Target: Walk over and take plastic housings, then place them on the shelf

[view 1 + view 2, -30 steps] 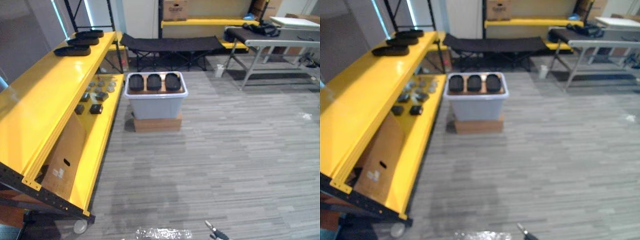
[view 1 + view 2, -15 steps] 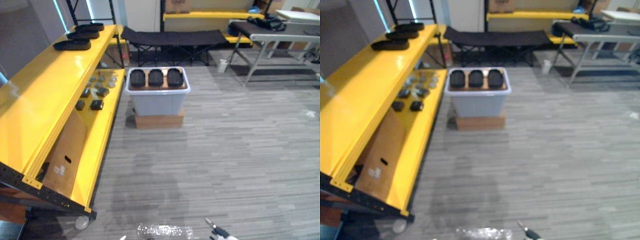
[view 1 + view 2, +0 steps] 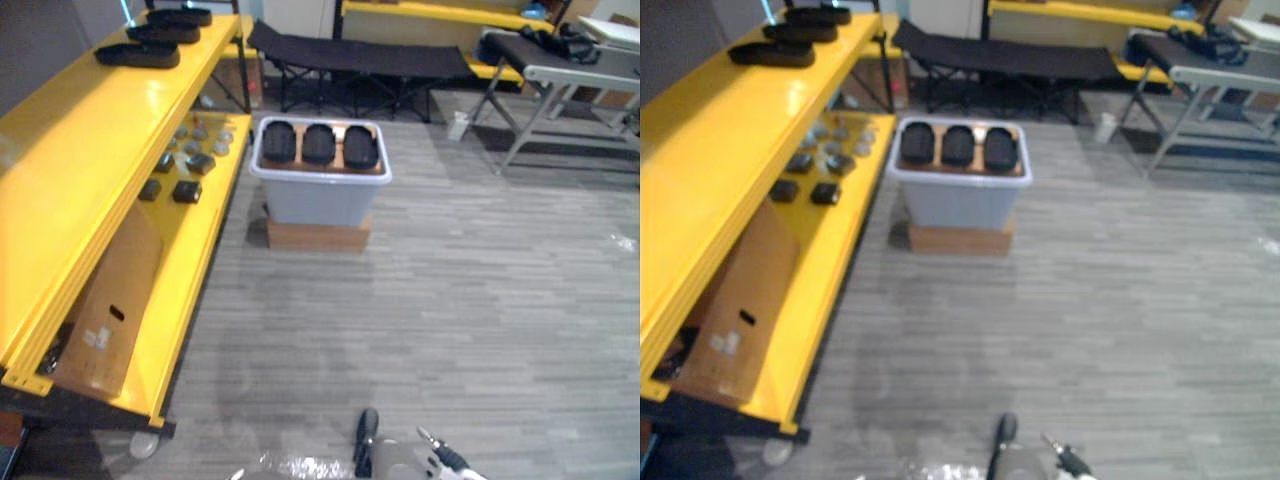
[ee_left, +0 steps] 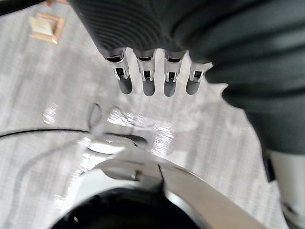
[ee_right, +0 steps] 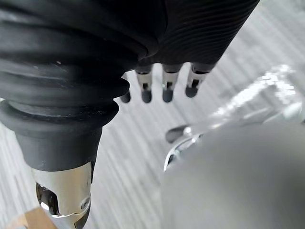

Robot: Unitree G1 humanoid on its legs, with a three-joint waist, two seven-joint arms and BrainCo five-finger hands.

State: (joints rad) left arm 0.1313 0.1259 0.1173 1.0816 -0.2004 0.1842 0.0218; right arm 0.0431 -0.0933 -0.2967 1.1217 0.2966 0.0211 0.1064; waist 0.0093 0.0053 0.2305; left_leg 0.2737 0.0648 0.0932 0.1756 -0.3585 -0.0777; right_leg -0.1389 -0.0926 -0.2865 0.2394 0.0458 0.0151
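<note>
Grey flooring [image 3: 450, 280] leads to the bin [image 3: 320, 176] by the yellow shelf [image 3: 90, 150], three plastic housings [image 3: 318, 143] across its top; left hand [image 4: 148, 81] and right hand [image 5: 167, 86] hang open and empty, so walking closer comes first.

My left hand [image 4: 157, 36] hangs with its fingers [image 4: 148, 82] straight and loose, side by side, holding nothing. My right hand [image 5: 200, 28] hangs the same way, fingers relaxed and empty, both pointing downward.
</note>
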